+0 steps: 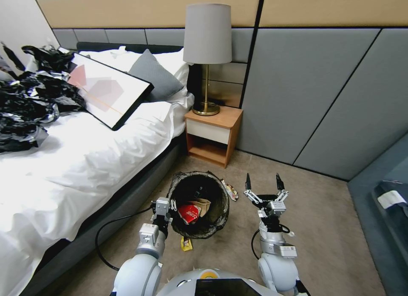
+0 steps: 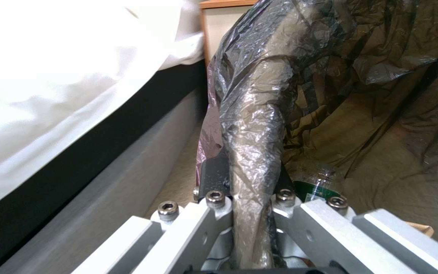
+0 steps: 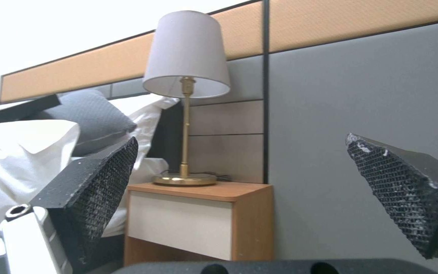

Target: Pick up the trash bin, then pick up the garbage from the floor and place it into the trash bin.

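Note:
The trash bin (image 1: 212, 181), round and lined with a crinkled dark bag, stands beside the bed. My left gripper (image 1: 171, 205) is shut on its near-left rim. In the left wrist view the left gripper (image 2: 248, 179) clamps the bag-covered rim (image 2: 252, 114), one finger on each side. Inside the bin lie a red wrapper (image 1: 188, 213), a brown scrap (image 1: 203, 205) and a plastic bottle (image 2: 314, 185). Garbage on the carpet: a wrapper (image 1: 230, 189) just right of the bin and a yellow packet (image 1: 186, 243) at its near side. My right gripper (image 1: 262, 183) is open and empty to the bin's right, its pads (image 3: 102, 186) far apart.
The bed (image 1: 85, 160) runs along the left, with a heap of black bags (image 1: 29, 100) and a framed picture (image 1: 106, 89) on it. A wooden nightstand (image 1: 212, 134) with a lamp (image 1: 207, 53) stands behind the bin. Grey wall panels (image 1: 318, 96) lie beyond, open carpet (image 1: 331, 219) to the right.

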